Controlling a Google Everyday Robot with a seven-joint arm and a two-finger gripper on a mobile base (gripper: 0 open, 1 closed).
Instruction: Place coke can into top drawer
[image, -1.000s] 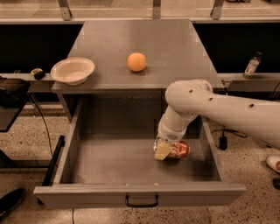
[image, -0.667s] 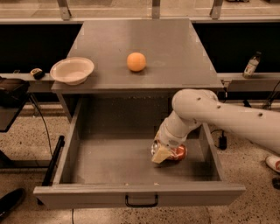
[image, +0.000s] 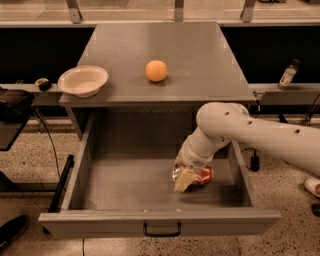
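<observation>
- The coke can (image: 201, 175) lies on its side at about 4 o'clock on the top drawer (image: 100, 223) floor, so it looks basically delivered.
- The gripper (image: 185, 180) sits low in the drawer, right on the can. It's let go.
- The orange (image: 156, 70) sits up on the counter (image: 210, 60), out of the way.

A white bowl (image: 83, 80) and an orange (image: 156, 70) sit apart on the grey tabletop (image: 210, 55); small bottle (image: 287, 75) far right

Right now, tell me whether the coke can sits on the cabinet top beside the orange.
No, the coke can lies inside the open top drawer at the gripper, while the orange sits up on the cabinet top.
</observation>
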